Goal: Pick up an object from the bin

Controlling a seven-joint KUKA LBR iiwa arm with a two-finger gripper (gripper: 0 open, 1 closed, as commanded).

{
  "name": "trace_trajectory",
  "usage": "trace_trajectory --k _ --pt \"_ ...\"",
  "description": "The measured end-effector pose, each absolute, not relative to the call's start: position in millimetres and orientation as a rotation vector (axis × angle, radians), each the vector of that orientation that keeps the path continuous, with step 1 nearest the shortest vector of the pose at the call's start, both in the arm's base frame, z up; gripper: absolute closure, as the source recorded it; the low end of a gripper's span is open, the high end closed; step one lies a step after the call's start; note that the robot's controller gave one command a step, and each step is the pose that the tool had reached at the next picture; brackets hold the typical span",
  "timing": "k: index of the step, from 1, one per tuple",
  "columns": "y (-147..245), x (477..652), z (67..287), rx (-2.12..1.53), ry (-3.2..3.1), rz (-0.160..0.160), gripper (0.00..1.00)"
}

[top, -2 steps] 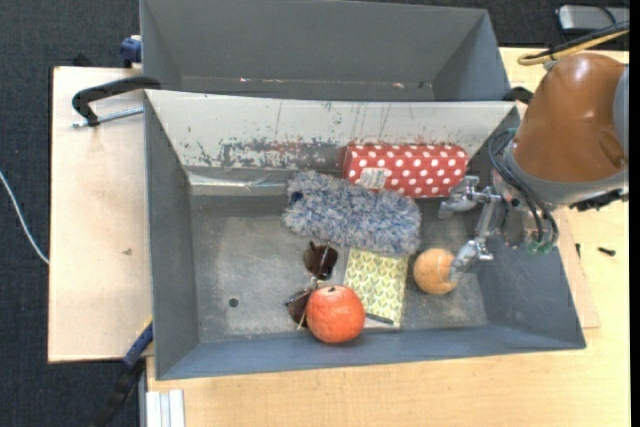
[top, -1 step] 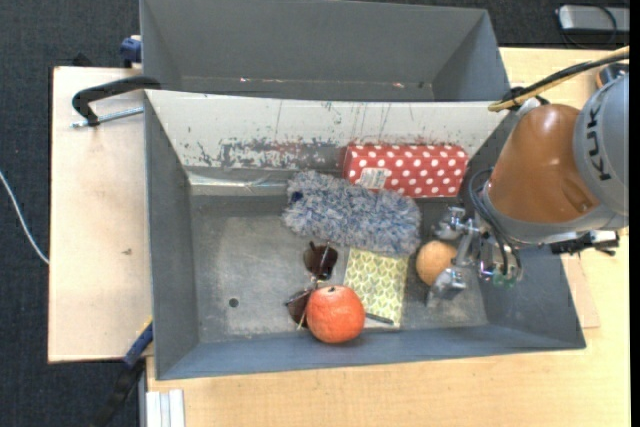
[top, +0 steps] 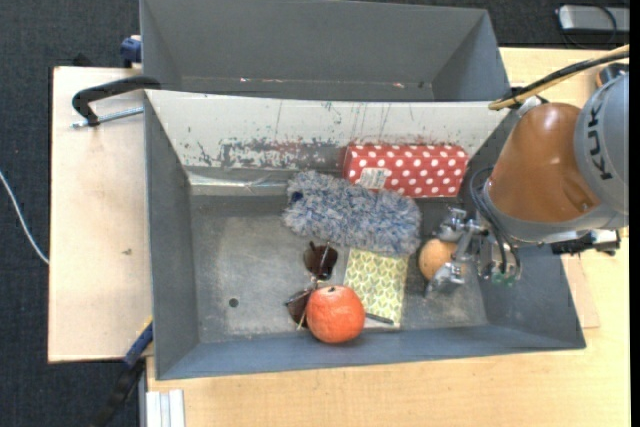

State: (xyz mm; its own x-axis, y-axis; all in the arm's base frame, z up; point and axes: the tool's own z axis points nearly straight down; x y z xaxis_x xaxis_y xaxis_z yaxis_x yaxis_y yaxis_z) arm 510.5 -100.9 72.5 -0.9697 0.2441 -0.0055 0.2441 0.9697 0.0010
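Gripper (top: pixel 458 260), aperture cannot be told, sits low near the right wall of the bin (top: pixel 168 245), just beside a small tan egg-shaped object (top: pixel 432 258); risk: nudged, it rolls toward the yellow patterned card (top: pixel 376 283), leaving an empty grasp.

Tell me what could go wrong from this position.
1. The small orange-tan round ball sits right beside the gripper; being round, it may roll away if nudged.
2. The flat yellow-green patterned square packet lies close on the ball's other side and could get dragged along.
3. The gripper works close to the grey metal bin's right wall, so a small drift might scrape it.
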Motion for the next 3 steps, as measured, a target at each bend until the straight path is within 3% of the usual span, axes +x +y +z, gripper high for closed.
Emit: trace_trajectory --k 3 --pt "-100.4 509.9 81.2 0.385 3.114 0.001 1.0"
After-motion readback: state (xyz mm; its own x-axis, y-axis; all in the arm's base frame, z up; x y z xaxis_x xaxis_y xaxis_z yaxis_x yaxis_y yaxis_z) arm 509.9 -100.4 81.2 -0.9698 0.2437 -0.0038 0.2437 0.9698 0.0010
